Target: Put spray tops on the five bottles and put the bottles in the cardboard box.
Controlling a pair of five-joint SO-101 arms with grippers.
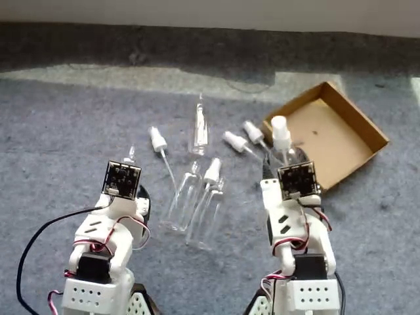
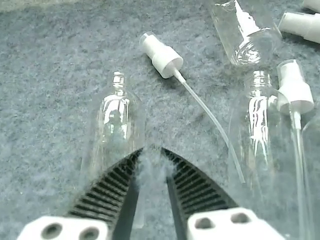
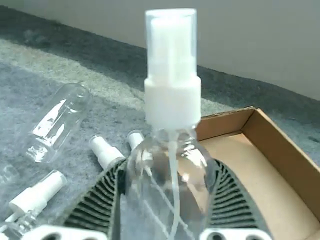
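High view, left to right. Left tool [image 2: 152,152] at 8 o'clock on the grey desk [image 1: 59,131]: fingers only narrowly spread, nothing between them. An uncapped bottle [image 2: 117,125] lies flat, partly under one finger. A loose spray top [image 1: 157,139] lies at 10 o'clock from centre. At centre, a bottle pair [image 1: 184,193] lies side by side; a second spray top [image 1: 212,170] sits at the neck of the 3 o'clock one, seating not discernible. A far bottle [image 1: 199,131] lies at 12 o'clock. Two more tops [image 1: 233,140] lie at 1 o'clock. Right tool [image 3: 169,170] at 4 o'clock pinches a capped bottle [image 3: 167,165] upright, just beside the cardboard box [image 1: 328,138] at 2 o'clock.
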